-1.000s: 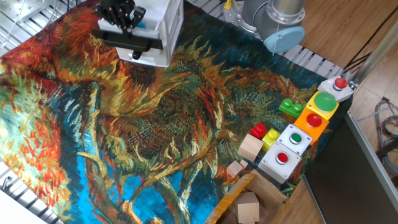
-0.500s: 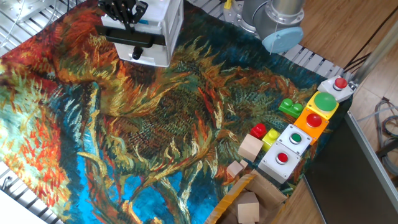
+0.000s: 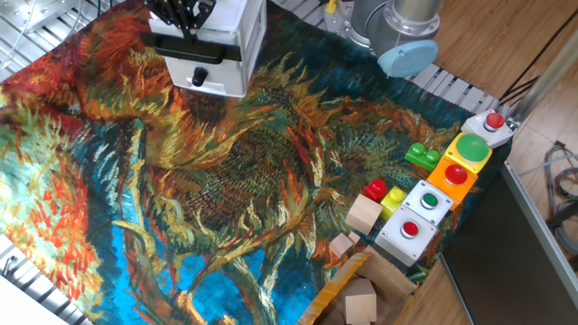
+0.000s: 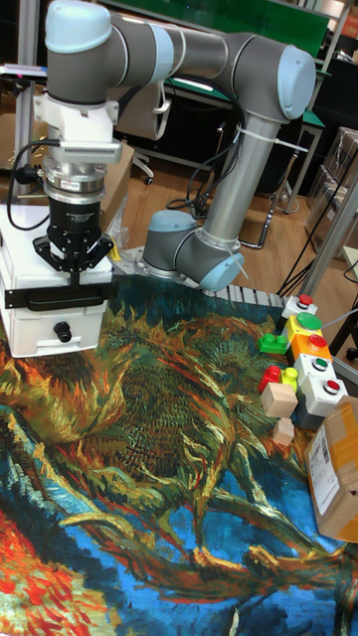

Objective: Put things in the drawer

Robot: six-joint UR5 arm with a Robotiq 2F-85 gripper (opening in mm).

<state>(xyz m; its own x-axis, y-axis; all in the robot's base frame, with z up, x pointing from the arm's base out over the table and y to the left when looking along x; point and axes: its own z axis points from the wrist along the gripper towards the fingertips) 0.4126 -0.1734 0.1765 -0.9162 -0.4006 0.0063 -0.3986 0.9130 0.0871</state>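
Observation:
The drawer (image 3: 209, 78), a white front with a small black knob (image 3: 200, 79), sits at the foot of the small white cabinet (image 3: 246, 34) at the table's far left corner. In the tall fixed view the drawer (image 4: 40, 338) is shut flush with the cabinet, with a black strip (image 4: 55, 296) across the cabinet above it. My gripper (image 3: 181, 13) hangs fingers-down over the cabinet's front edge, just above that strip. In the tall view the gripper (image 4: 75, 263) has its fingers (image 4: 45, 248) closed, with nothing between them. No blue brick shows.
A green brick (image 3: 421, 156), red and yellow bricks (image 3: 376, 190) and wooden blocks (image 3: 363, 215) lie at the right beside a row of push-button boxes (image 3: 424, 212). A cardboard box (image 3: 361, 293) sits at the near right edge. The arm's base (image 3: 397, 27) stands behind the table.
The gripper shifted slightly back over the cabinet. The black strip moved back with it. A blue patch seen beside the fingers earlier no longer shows.

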